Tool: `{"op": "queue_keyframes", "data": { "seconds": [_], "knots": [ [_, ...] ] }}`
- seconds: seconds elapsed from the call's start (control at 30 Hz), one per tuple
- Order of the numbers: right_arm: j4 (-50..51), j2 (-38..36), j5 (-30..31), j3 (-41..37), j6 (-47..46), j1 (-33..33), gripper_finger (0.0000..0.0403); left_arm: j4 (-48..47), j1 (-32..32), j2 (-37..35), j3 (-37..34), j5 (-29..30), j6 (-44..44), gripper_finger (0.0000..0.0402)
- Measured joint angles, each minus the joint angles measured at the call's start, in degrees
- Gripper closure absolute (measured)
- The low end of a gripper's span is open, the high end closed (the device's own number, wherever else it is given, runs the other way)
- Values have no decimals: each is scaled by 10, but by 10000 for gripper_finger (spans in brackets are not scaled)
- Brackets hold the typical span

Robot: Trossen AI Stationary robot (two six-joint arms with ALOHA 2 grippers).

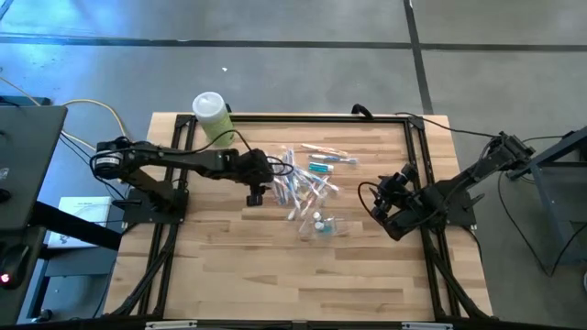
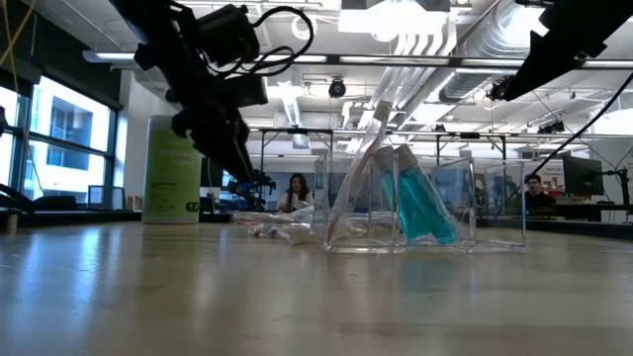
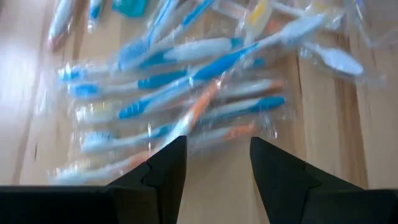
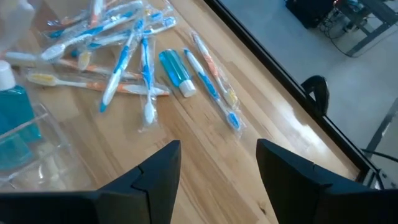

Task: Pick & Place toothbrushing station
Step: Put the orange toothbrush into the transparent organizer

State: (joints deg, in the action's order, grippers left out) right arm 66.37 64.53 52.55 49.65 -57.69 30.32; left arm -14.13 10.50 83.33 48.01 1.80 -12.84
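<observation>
The left gripper (image 1: 256, 195) is held above the left edge of the pile of wrapped toothbrushes (image 1: 303, 183), which is spread across the middle of the wooden surface (image 1: 238, 266), toward its far side; in the left wrist view its fingers (image 3: 163, 167) are seen parted to a moderate gap with nothing between them. The right gripper (image 1: 383, 207) is parked near the right edge of the surface, its fingers (image 4: 155, 171) likewise apart and empty. From here, a clean pick is judged to be at risk: the toothbrushes are sealed in slippery clear film and lie crossed over one another, so several could be caught at once, or a wrapper alone could be pinched and the brush allowed to slide out. A neighbouring brush could also be dragged or pushed toward the clear plastic holder (image 1: 326, 225), which stands just beside the pile on its near side and looks light enough to be shifted or tipped. The brushes are seen as thin white sticks with blue, teal and orange grips and bristles. A small teal tube (image 4: 177, 73) lies among them, and a blue bottle (image 2: 420, 203) is seen leaning inside the holder.
</observation>
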Motion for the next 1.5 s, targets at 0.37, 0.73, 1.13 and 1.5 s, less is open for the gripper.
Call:
{"op": "queue_keyframes", "data": {
  "seconds": [0.37, 0.73, 1.13, 1.5],
  "knots": [
    [-28, 0, -4, 0, 29, 0, 201, 83, 3, 93, 1, 44, -58, 232],
    [-37, 1, -3, 0, 39, 0, 201, 101, 37, 132, 1, 16, -6, 237],
    [-41, 1, -2, 0, 53, 0, 201, 82, 3, 118, 1, 45, 67, 386],
    [-45, 1, -4, 0, 53, 0, 202, -14, -144, -7, 1, 224, 94, 383]
  ]
}}
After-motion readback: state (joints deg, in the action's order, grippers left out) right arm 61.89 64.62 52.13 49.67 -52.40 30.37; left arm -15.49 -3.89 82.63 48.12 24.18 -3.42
